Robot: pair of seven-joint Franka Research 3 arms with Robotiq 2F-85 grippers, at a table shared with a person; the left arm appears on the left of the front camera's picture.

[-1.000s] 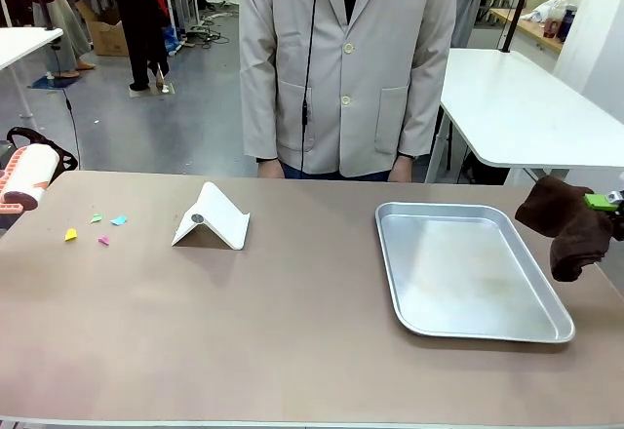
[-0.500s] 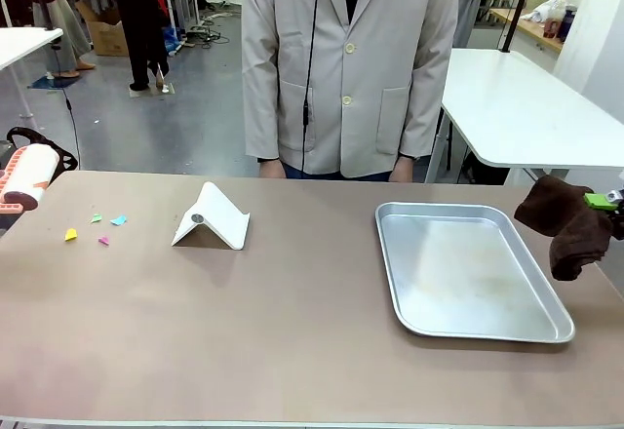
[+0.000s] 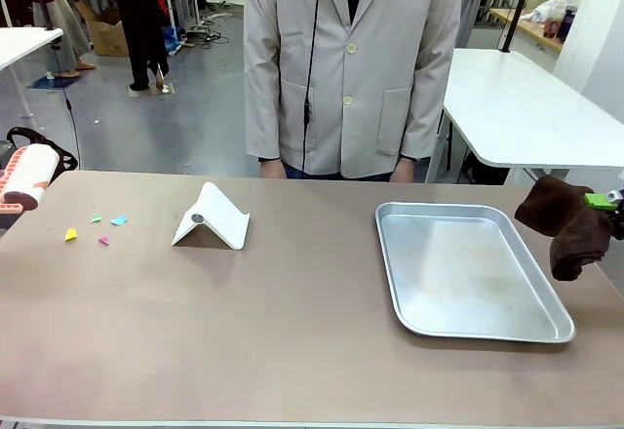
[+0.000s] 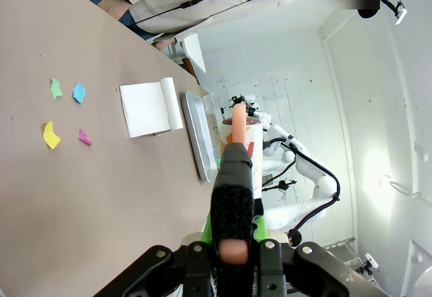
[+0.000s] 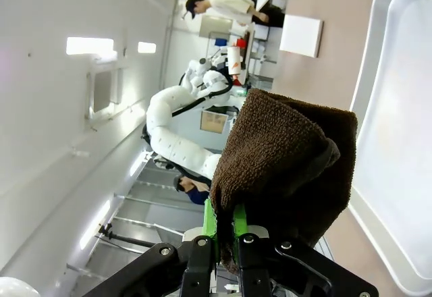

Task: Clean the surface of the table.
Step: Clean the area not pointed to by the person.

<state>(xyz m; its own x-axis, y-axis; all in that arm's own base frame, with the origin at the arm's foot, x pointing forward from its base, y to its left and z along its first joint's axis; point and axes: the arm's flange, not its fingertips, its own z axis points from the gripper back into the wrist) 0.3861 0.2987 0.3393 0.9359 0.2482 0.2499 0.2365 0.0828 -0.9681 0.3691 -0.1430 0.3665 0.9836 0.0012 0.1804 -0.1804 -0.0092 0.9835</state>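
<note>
Brownish tabletop [image 3: 292,341] across the lower frame, not yet wiped. Coloured paper scraps [image 3: 97,229] at left centre, just beside a white folded stand [image 3: 213,216]; metal tray [image 3: 468,273] at right. Left hand [image 4: 233,233] clamped on a lint roller [image 3: 27,180] at the far left edge. Right hand [image 5: 226,233] clamped on a brown cloth [image 3: 565,229] at the right edge, above the surface. Judged: tools gripped, cleaning not begun. Next: roller down onto the scraps, gently, without scattering them.

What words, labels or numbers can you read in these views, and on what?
None can be read.
The table, tray, white stand, paper scraps and brown cloth show no print.
Any print on the roller or the far cardboard box is too small to tell.
</note>
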